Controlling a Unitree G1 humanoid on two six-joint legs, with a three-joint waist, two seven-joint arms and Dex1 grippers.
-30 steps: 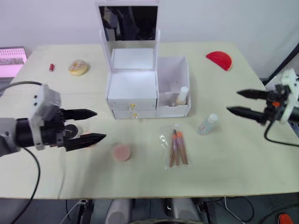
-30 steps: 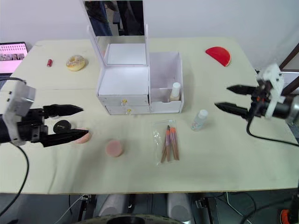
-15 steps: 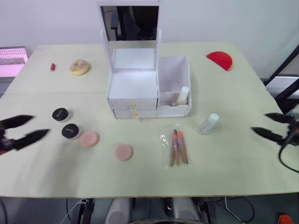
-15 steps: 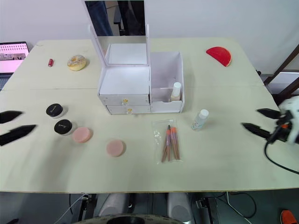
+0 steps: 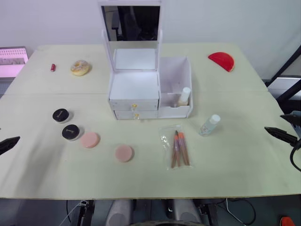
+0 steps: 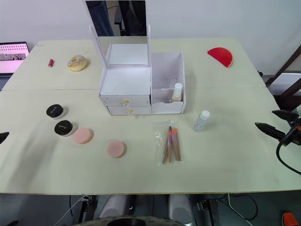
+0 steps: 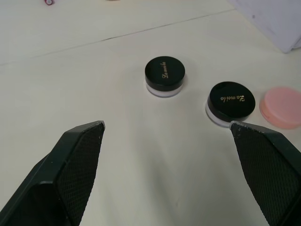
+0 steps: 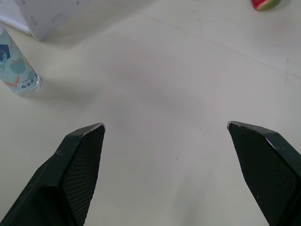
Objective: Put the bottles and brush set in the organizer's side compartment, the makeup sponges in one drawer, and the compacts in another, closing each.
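The pale bench (image 5: 225,94) carries everything, and the white organizer (image 5: 134,87) stands at its far middle, the landmark for all else. Its mirror lid (image 5: 131,22) stands raised upright, both front drawers (image 5: 134,109) are shut, and the open side compartment (image 5: 174,89) adjoins its right flank. One bottle with a white cap (image 5: 184,96) stands upright inside that compartment.

In front of the organizer and slightly right lies the brush set (image 5: 178,148) in its clear sleeve. Right of that, beyond the compartment's front corner, a clear bottle (image 5: 209,125) stands on the bench. Two pink makeup sponges (image 5: 89,140) (image 5: 123,153) lie in front of the organizer to the left, apart from each other. Further left sit two black-lidded compacts (image 7: 164,76) (image 7: 231,102), the nearer one just beside a sponge.

The left claw (image 7: 167,176) hovers spread wide and empty, well left of the organizer, pointing toward the compacts. The right claw (image 8: 164,174) is likewise spread and empty, well right of the organizer, past the clear bottle.
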